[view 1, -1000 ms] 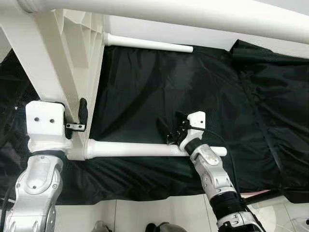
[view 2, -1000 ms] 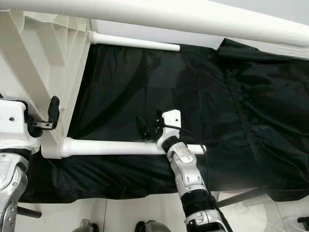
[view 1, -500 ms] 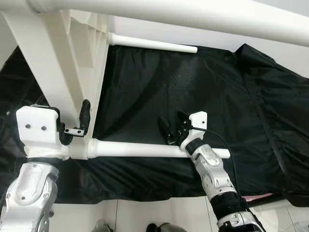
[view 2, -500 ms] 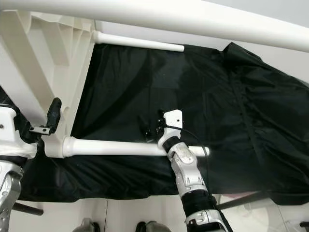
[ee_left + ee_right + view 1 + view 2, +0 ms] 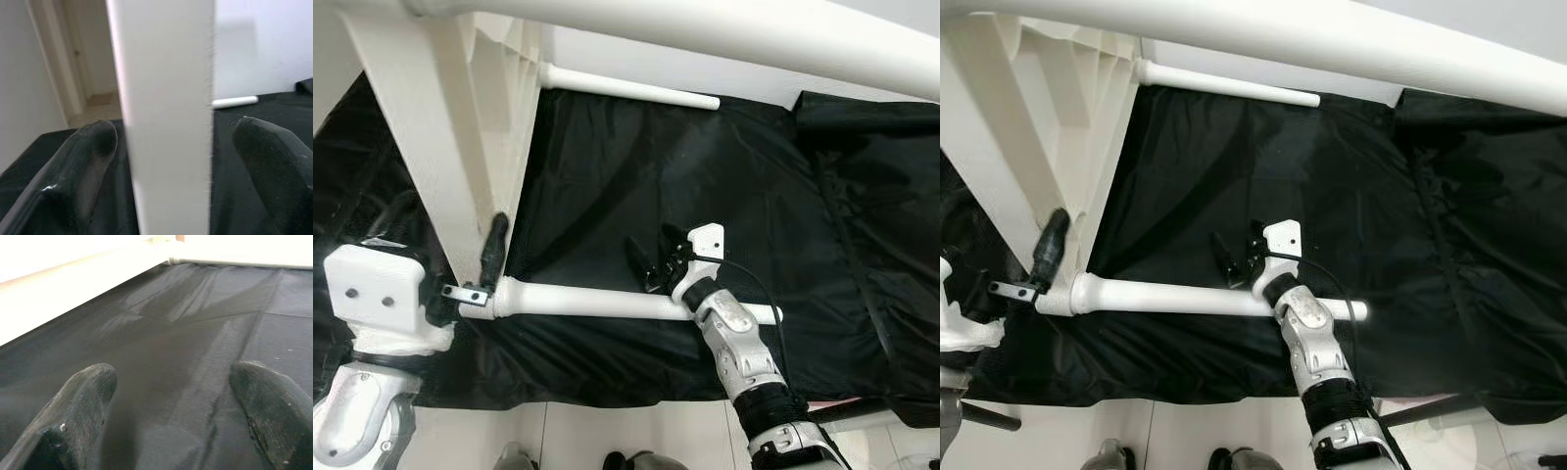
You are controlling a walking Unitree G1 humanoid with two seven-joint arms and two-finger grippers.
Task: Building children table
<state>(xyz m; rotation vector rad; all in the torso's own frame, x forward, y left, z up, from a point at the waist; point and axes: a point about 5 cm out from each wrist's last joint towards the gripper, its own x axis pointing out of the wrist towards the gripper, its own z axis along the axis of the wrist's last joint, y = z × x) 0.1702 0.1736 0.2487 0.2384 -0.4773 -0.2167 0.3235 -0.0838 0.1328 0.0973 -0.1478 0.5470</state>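
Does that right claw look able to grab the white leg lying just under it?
Probably yes. The right claw sits open just beyond the near white leg, on the black cloth, with nothing between them; it would only need to draw back a little.

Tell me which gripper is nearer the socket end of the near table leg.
Left. The left gripper straddles the white tabletop rib right beside that leg's socket; the right gripper sits open on the black cloth past its middle.

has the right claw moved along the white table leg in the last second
Yes, a little. The right claw has moved towards the socket end of the near table leg, short of its free end; the camera shifted too.
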